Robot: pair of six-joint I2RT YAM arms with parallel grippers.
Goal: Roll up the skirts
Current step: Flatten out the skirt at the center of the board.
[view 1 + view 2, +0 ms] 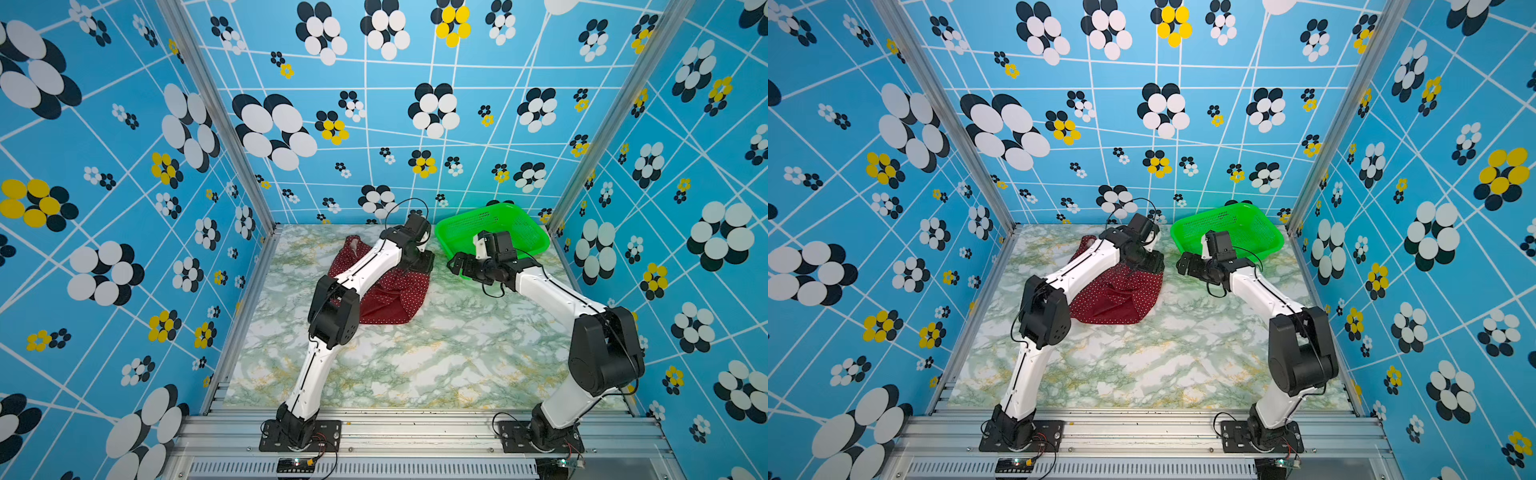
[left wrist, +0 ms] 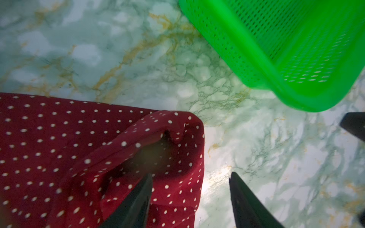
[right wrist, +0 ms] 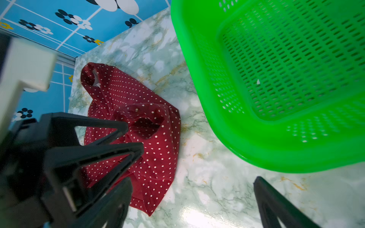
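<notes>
Both grippers stand with fingers apart, holding nothing. Your left gripper (image 2: 191, 174) straddles the edge of the skirt (image 2: 79, 148): one finger over the dotted cloth, the other over bare table (image 2: 276, 158). Your right gripper (image 3: 189, 183) waits near it, with the green basket (image 3: 197, 79) just beyond. The skirt lies bunched, not yet rolled. You would probably do best to spread it flat first, then pinch one hem and roll evenly.
</notes>
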